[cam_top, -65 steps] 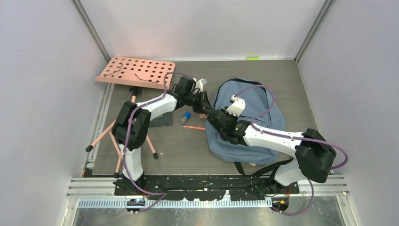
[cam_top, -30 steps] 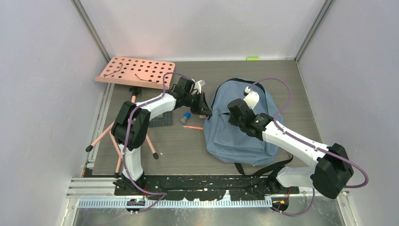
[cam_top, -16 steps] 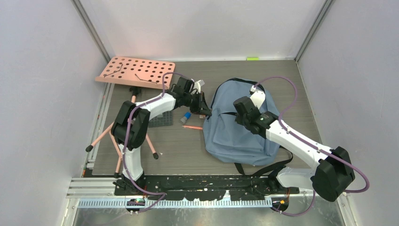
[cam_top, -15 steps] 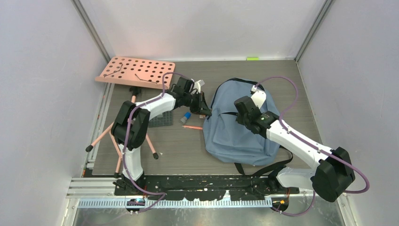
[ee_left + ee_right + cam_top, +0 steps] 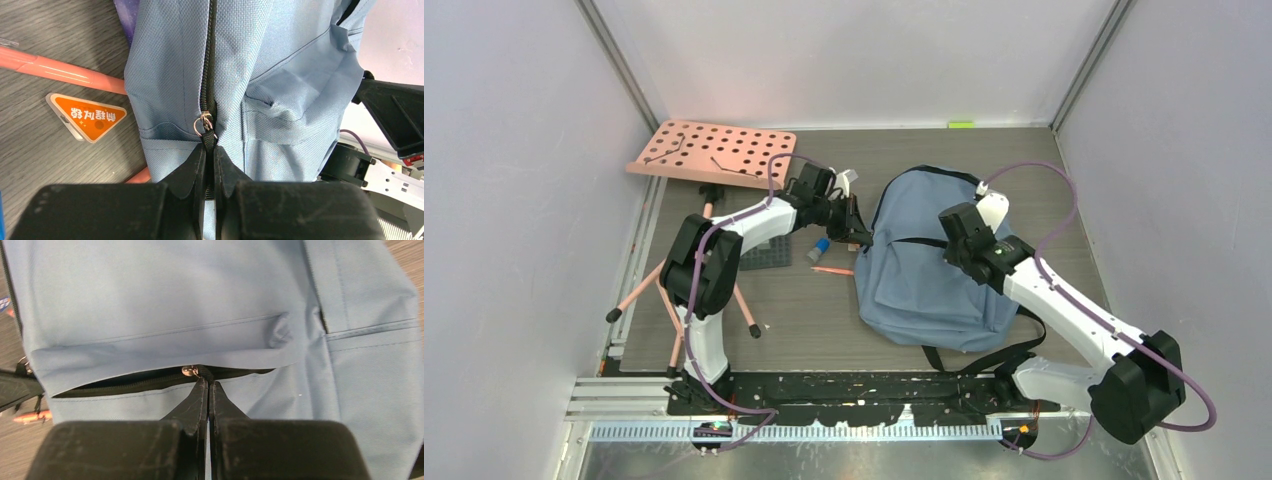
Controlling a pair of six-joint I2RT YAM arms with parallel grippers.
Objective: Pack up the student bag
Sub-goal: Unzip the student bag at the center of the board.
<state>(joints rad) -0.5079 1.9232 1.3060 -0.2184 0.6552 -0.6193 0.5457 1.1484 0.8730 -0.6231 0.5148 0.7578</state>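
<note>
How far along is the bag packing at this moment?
Done: nothing visibly packed. In hand: the right gripper has its fingers shut on a zipper pull of the student bag, that zip partly open; the left gripper pinches a second pull at the bag's edge. Left: finish opening, load the orange pen and blue item lying on the table, then zip up.

On tabletop (image 5: pixel 824 325): student bag (image 5: pixel 924 290) right of centre; pen (image 5: pixel 834 271) just left of it; perforated board (image 5: pixel 714 152) far-left, behind.
</note>
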